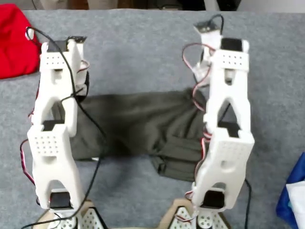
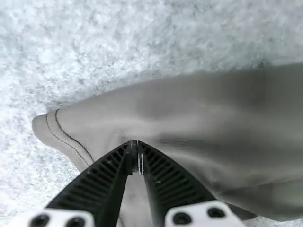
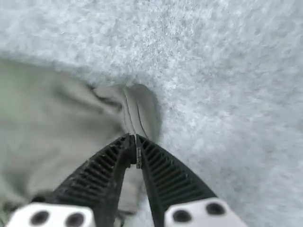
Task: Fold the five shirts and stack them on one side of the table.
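high view: one olive shirt [image 1: 138, 124], left hand [image 2: 133, 156] and right hand [image 3: 133, 149] clamped on it; maybe one red shirt [image 1: 14, 43].

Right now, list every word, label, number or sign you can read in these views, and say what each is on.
None: no text can be read here.
The olive shirt: plain cloth, seam stitching, no print or tag.
The red cloth and the blue and white item: no lettering visible.
The left claw and right claw: bare black ridges, no markings.
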Robot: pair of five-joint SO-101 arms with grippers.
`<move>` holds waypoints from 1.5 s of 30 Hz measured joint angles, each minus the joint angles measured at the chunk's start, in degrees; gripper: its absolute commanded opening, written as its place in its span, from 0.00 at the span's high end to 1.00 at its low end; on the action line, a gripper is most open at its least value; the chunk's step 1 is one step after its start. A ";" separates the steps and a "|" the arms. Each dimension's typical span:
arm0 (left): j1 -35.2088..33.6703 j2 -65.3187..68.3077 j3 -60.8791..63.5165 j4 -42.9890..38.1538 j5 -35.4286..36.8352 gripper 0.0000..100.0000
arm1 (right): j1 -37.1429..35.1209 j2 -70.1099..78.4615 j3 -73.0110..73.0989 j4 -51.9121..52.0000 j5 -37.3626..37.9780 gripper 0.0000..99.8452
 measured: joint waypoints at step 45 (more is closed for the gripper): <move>-4.66 -88.62 94.33 -17.85 -14.68 0.98 | -16.44 -49.76 86.86 -28.75 33.93 0.86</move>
